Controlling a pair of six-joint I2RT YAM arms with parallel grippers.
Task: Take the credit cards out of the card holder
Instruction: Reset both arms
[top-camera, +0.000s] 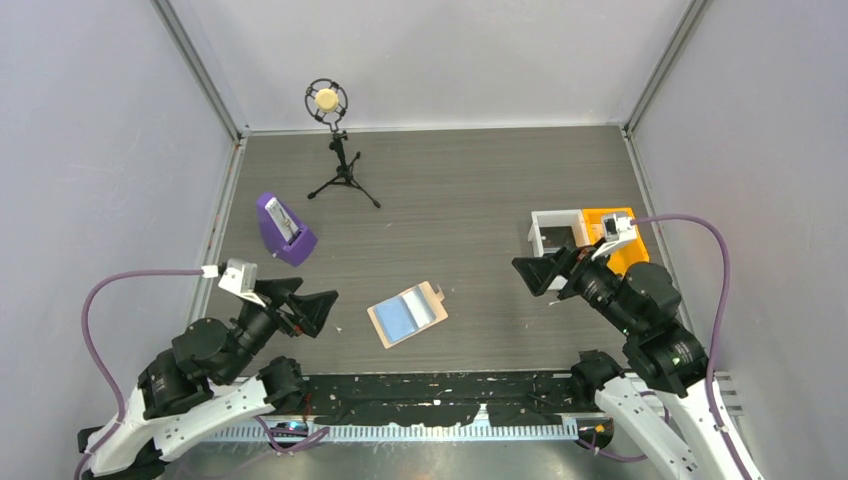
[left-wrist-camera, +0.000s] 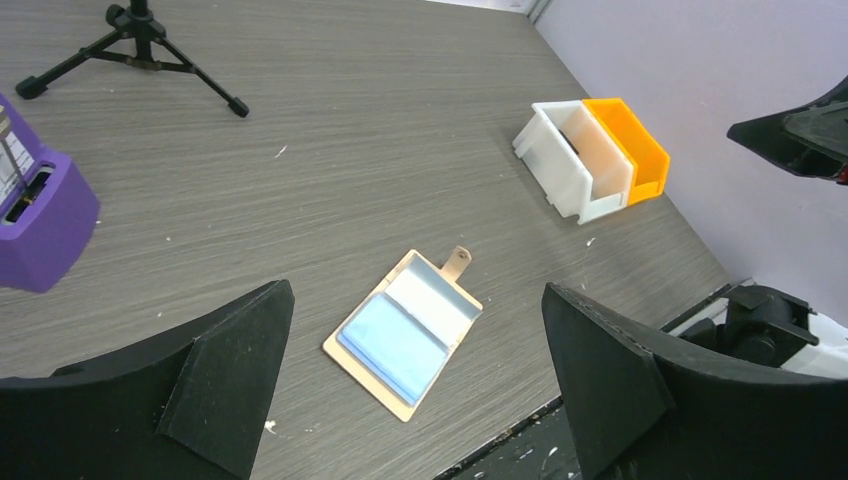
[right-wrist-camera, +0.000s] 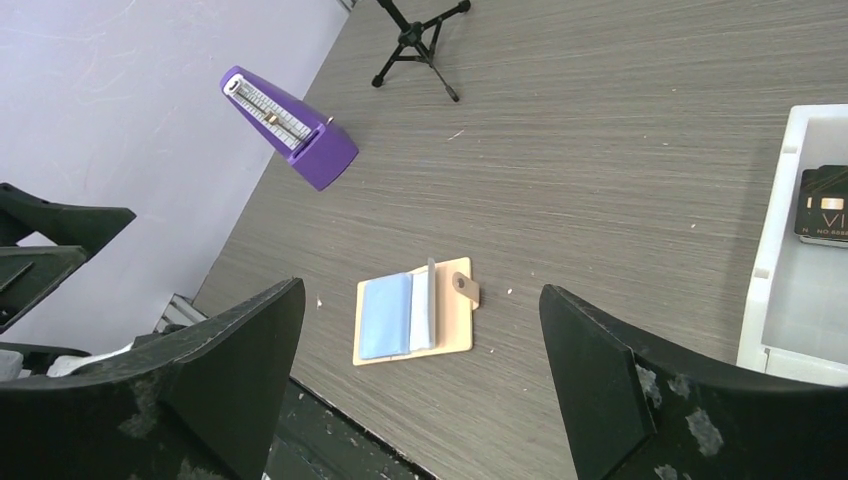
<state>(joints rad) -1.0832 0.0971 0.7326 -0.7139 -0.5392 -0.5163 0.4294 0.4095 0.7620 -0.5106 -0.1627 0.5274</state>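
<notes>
a grey wood-grain table (top-camera: 470, 170) is closed in by pale lilac walls, and both arms are held low over its near edge. the left gripper (top-camera: 306, 302) is seen with its jaws spread wide and nothing between them. the right gripper (top-camera: 535, 272) is likewise fully parted and empty, and it is held just on the near side of a white bin (top-camera: 553, 232), against which an orange bin (top-camera: 612, 232) is set. between the two grippers, close to the near edge, the card holder (top-camera: 408, 313) is laid open and flat on the table, its light blue inside turned upward. in each wrist view it is framed almost centrally between that arm's fingers, so it is met straight ahead and inward from either side. its long axis is run from near-left to far-right in the top view, and the snap tab (top-camera: 438, 291) is pointed toward the right arm. in that view the left gripper is judged the nearer of the two, though the heights above the table are almost the same. a dark credit card (right-wrist-camera: 822, 205) is seen lying in the white bin, well apart from the holder. whether any card is left in the sleeves cannot be told, nor can the side on which the sleeves are open. the coming reach is therefore judged to be governed by that diagonal axis, and a gripper would have to be turned to suit it.
</notes>
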